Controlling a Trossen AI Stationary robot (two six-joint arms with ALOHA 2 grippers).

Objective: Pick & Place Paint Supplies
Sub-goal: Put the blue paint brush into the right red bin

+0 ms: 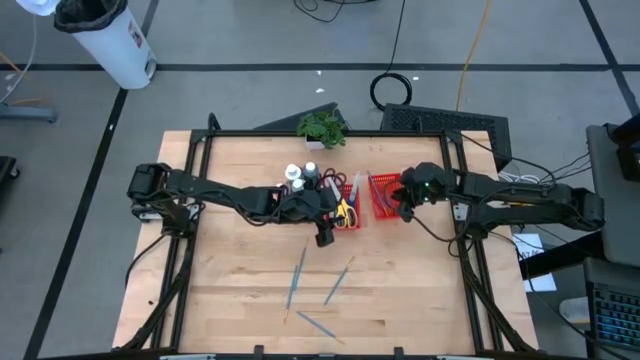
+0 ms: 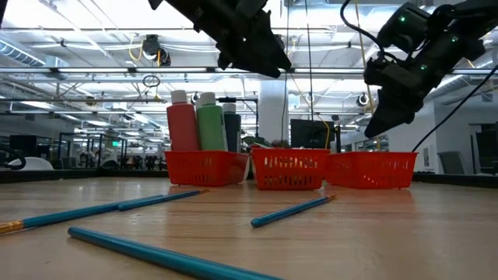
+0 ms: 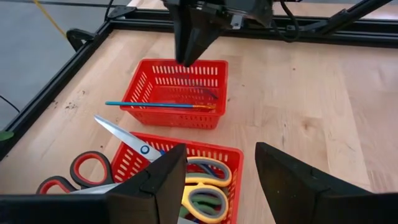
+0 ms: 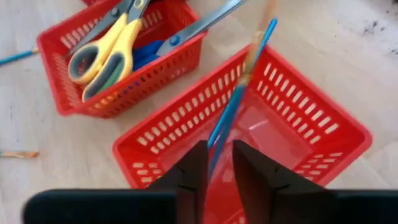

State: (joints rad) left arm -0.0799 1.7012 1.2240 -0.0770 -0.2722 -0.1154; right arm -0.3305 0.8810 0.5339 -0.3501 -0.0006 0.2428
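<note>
Right end effector (image 4: 216,169): hangs over the rightmost red basket (image 4: 314,121), fingers parted only a sliver with the blue brush (image 4: 239,93) running between them; whether they are pinching it I cannot tell.
Blue brush axis: long and thin, it crosses the basket's rim; in the left wrist view it lies level across the basket's near wall (image 3: 160,105), bristle end towards the basket's corner.
Left end effector (image 3: 221,180): open, holding nothing, poised above the middle basket (image 3: 214,152) with the scissors.
Scissors: four that I can count, a yellow-handled pair (image 4: 102,53), green and blue handles beneath it, and a red-handled pair (image 3: 81,174) beside the basket, its blades pointing up over the rim.
Paint bottles: four, upright in the left basket (image 2: 206,167); a red one (image 2: 183,123) and a green one (image 2: 210,123) stand out in the low view.
Loose brushes: four on the tabletop (image 1: 230,290) nearer the front edge; two lie nearly front to back, side by side, one (image 1: 338,282) on a diagonal, one (image 1: 318,325) slanting near the front.
Potted plant (image 1: 321,128): at the back edge of the tabletop.
</note>
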